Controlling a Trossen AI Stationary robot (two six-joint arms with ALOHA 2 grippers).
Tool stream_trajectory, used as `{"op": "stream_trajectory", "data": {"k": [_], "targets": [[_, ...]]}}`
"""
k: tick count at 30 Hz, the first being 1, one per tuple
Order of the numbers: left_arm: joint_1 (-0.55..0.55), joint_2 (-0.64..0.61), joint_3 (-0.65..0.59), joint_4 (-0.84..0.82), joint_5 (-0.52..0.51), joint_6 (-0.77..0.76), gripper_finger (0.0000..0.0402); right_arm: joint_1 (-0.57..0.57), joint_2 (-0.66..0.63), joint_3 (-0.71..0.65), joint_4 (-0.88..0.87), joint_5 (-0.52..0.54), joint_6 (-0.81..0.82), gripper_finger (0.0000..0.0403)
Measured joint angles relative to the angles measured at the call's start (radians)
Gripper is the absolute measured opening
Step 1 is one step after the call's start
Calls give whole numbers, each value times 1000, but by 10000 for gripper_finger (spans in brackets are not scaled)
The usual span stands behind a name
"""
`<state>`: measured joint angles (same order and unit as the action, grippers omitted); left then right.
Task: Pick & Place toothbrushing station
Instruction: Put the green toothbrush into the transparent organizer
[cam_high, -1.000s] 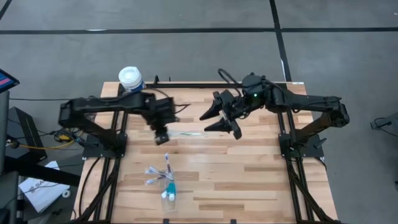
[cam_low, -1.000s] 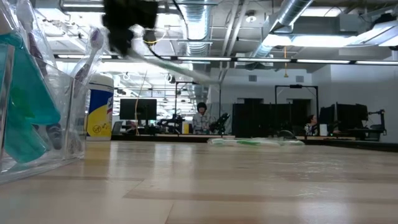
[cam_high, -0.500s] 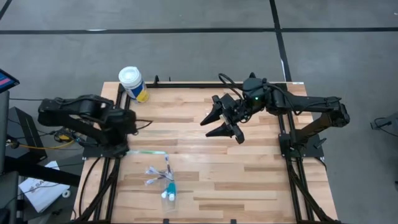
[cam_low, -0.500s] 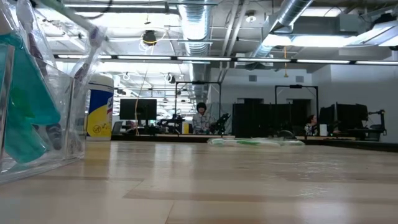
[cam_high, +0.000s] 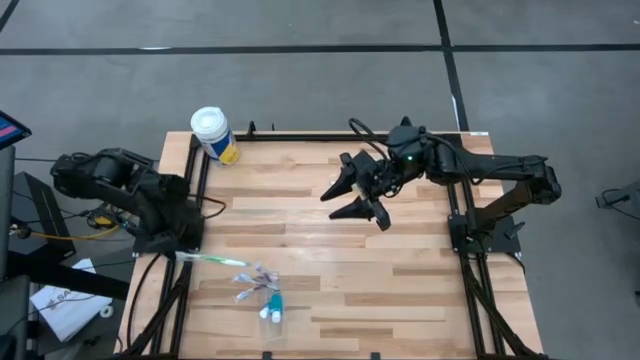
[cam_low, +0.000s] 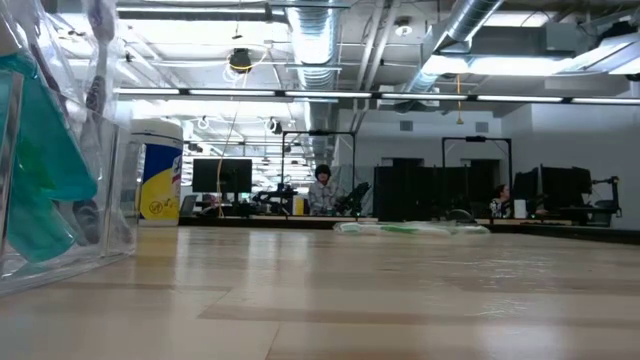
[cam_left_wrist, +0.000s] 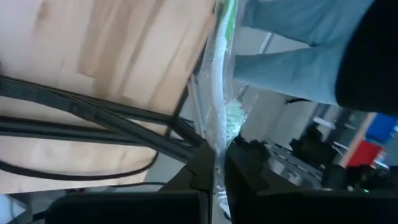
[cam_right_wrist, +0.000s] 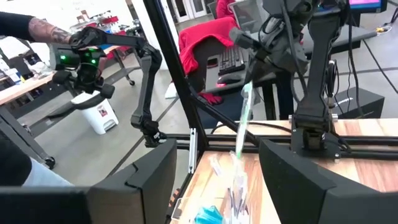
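The see-through holder (cam_high: 262, 292) lies near the table's front left with purple and white brushes and teal-and-white tubes; it fills the low view's left side (cam_low: 60, 170). My left gripper (cam_high: 180, 252) is at the table's left edge, shut on a pale green toothbrush in a clear wrapper (cam_high: 212, 259), whose free end points toward the holder. My right gripper (cam_high: 352, 196) is open and empty above the table's far middle. Its wrist view shows the green toothbrush (cam_right_wrist: 244, 121) above the holder (cam_right_wrist: 225, 186). My left gripper pinches the wrapped toothbrush between its two fingers at the head end, just behind the bristles (cam_left_wrist: 231, 118). The brush runs straight out from the fingertips, in line with them, toward the holder. Whether its free end touches the holder or the table, I cannot tell.
A big white-lidded canister with a yellow label (cam_high: 212, 133) stands at the far left corner. A pale green-and-white thing (cam_low: 410, 228) lies far off across the table in the low view. Bare wood lies between the holder and my right gripper.
My left gripper has swung from the table's middle to its left edge and toward the near edge, carrying the green toothbrush, which now points toward the holder. In the low view a purple brush in the holder stands more upright than before.
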<state>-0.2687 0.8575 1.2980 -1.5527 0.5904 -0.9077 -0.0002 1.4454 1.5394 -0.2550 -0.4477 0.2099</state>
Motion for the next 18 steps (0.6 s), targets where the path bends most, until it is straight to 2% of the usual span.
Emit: {"op": "stream_trajectory", "data": {"k": [5, 10, 14, 18], "targets": [[0, -43, 0, -1, 112, -16, 10, -1, -1, 0, 4, 15, 34, 219], [-2, -58, 0, -4, 253, -30, 10, -1, -1, 0, 4, 105, 51, 219], [-6, -32, 0, -3, 355, -74, 10, -1, 20, 2, 14, 170, 79, 219], [-51, 26, 0, -2, 404, -119, 10, 11, 48, 2, 27, 215, 82, 219]]}}
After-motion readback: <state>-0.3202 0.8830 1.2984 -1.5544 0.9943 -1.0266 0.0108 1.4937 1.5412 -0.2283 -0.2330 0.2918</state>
